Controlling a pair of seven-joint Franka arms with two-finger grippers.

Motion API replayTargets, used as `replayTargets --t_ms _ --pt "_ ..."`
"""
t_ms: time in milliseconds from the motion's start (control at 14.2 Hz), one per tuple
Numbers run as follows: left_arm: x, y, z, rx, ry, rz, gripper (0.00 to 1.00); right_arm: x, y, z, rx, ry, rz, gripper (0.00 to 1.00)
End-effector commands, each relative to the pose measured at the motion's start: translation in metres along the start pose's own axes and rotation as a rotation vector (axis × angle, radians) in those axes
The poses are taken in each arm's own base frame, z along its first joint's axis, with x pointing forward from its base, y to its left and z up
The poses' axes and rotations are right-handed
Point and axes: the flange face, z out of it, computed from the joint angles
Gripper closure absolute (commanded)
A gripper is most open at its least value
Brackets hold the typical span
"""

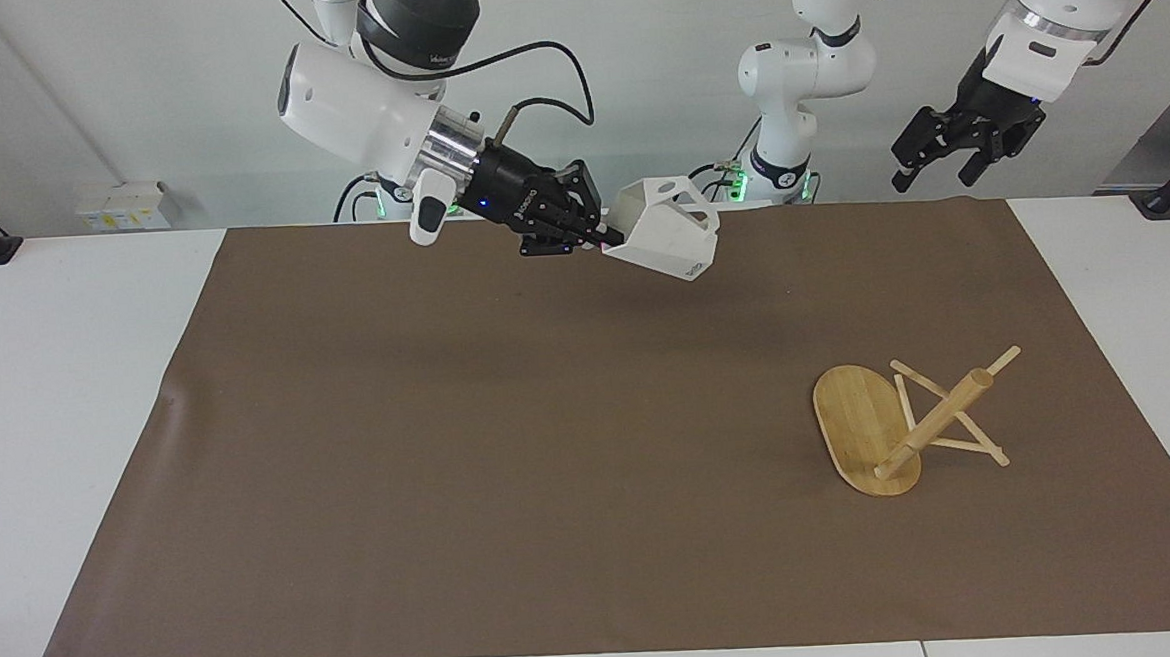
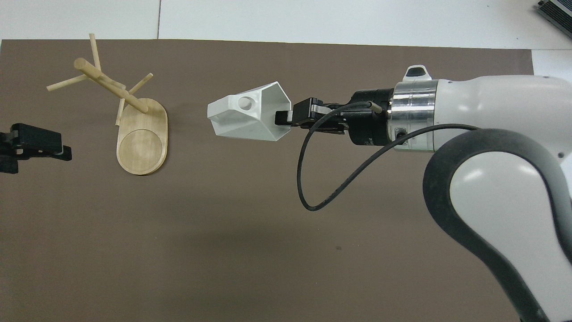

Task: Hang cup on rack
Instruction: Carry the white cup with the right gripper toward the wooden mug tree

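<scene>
**Cup aloft on a thin rim grip, rack standing upright**

The white counter carried a wide brown mat under a plain pale wall, and from my remote seat the trouble ahead looked plain enough. The right gripper was clenched on one wall of the white cup's rim, holding it high in the air over the mat's middle strip, well away from the robots' edge. The cup hung tilted, mouth toward the gripper, with the pierced handle on its upper side.

My first worry was that pinch on a single thin wall: I judged a quick swing or a knock against wood could twist the cup in the fingers or shake it loose.

The second was the rack. It sat toward the left arm's end of the counter, well apart from the cup, and its post stood upright, with the oval base flat on the mat. Pegs slanting upward would give the handle hole a fair target, but any push might slide or topple the whole rack.

The left gripper waited with its jaws spread, empty, raised above that end of the counter; nothing steadied the rack.
</scene>
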Motion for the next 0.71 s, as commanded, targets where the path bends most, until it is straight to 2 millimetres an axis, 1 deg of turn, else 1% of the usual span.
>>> replayTargets --t_ms 0,71,141,212,283,424,495,636 --pt "0.001 0.013 0.005 -0.099 -0.019 -0.197 0.00 -0.023 -0.006 0.014 0.050 -0.012 -0.039 1.00" --pt "0.003 0.017 0.003 -0.134 -0.023 -0.278 0.00 -0.025 -0.007 0.018 0.064 -0.016 -0.040 1.00" --pt "0.004 0.027 0.006 -0.154 -0.038 -0.352 0.00 -0.024 -0.008 0.019 0.076 -0.004 -0.040 1.00" --pt "0.007 0.036 0.009 -0.163 -0.047 -0.432 0.00 -0.026 -0.010 0.026 0.091 0.006 -0.034 1.00" --pt "0.007 0.045 0.006 -0.189 -0.049 -0.520 0.00 -0.028 -0.012 0.031 0.107 0.024 -0.023 1.00" --pt "0.009 0.052 0.003 -0.243 -0.070 -0.688 0.00 -0.036 -0.021 0.045 0.119 0.045 -0.017 1.00" --pt "0.006 0.059 0.003 -0.252 -0.093 -0.763 0.00 -0.039 -0.020 0.050 0.111 0.060 -0.013 1.00" --pt "0.005 0.063 0.002 -0.275 -0.134 -0.911 0.00 -0.044 -0.023 0.057 0.110 0.060 -0.017 1.00"
